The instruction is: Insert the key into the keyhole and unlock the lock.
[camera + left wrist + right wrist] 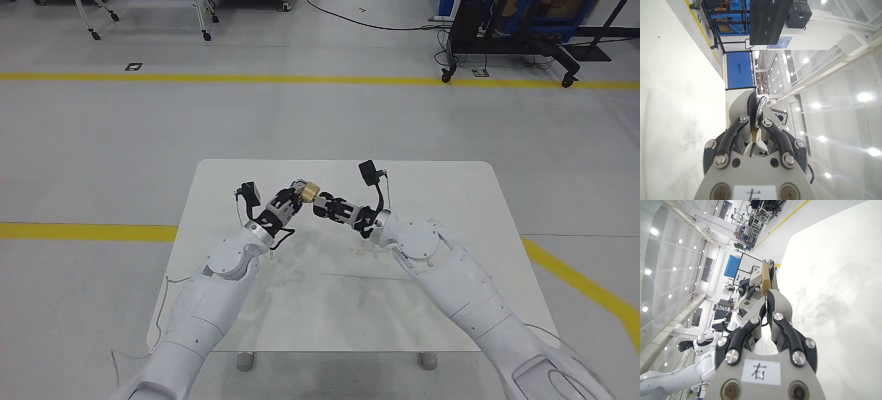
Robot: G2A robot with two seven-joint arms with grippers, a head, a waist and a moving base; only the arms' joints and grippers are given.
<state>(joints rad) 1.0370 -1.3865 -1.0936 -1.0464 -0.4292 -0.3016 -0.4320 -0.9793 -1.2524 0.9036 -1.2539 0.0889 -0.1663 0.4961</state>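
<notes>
Above the white table (450,210) both arms meet at a small brass lock (311,190). My left gripper (294,198) is shut on the lock (755,134), which sits between its fingers with a silver loop (759,108) sticking out past it. My right gripper (766,299) is shut on a thin silver key (765,306). The key's tip touches the near end of the lock (765,278); how deep it sits is hidden. In the top view the right gripper (329,207) is just to the right of the lock.
Faint dark smudges (290,268) mark the table in front of the arms. Bare tabletop lies all around the grippers. Yellow floor lines (90,232) run past the table, and a wheeled rack (510,45) stands far behind.
</notes>
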